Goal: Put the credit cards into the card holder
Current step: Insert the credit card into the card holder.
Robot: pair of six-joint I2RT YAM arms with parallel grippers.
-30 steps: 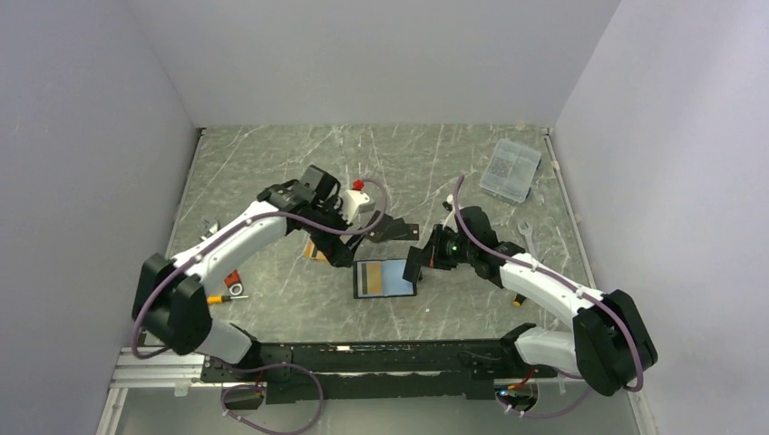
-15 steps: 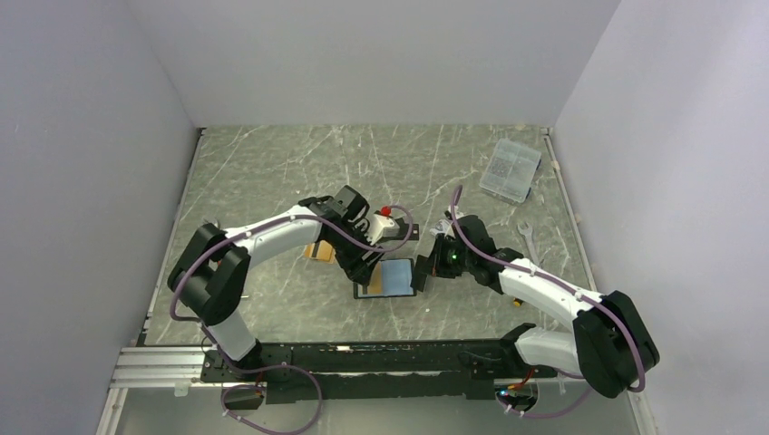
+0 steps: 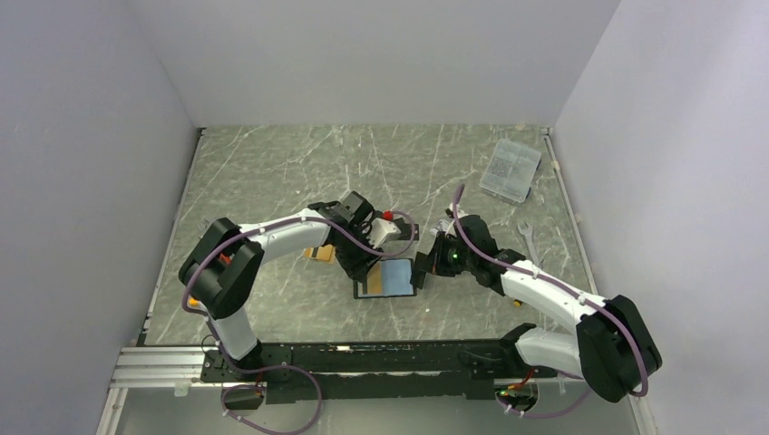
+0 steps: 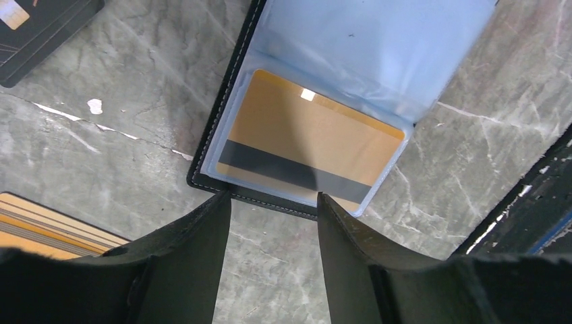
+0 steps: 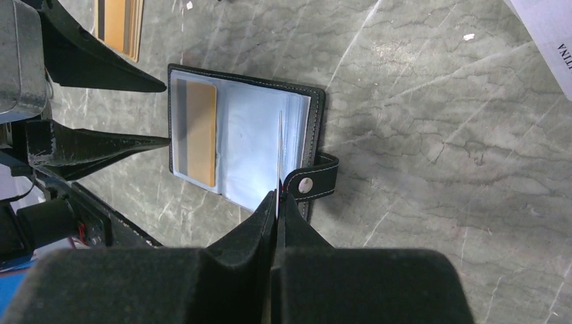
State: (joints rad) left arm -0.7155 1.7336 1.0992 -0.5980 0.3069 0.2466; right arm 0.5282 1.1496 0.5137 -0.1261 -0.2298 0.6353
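Pinching black card, right gripper [image 5: 277, 196] clamped, left gripper [image 4: 273, 197] parted (1 gold card [image 4: 313, 135] sleeved)

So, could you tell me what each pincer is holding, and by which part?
The right pincer is shut on a black card, pinching it by its edge. The left pincer is open and holds nothing.

One card holder [image 5: 253, 135] lay open on the tabletop [image 3: 272, 163]. Four credit cards [image 5: 200, 131] could be counted for certain: one gold card [image 4: 307, 135] inside a sleeve, one orange striped card [image 4: 40, 226], one black card in the right gripper and one black card [image 4: 54, 27] on the tabletop, which may have been two stacked. There was one clear plastic box [image 3: 511, 169] and one wrench [image 3: 527, 237]. Two robot arms were present, the left arm [image 3: 272, 231] and the right arm [image 3: 544, 290].
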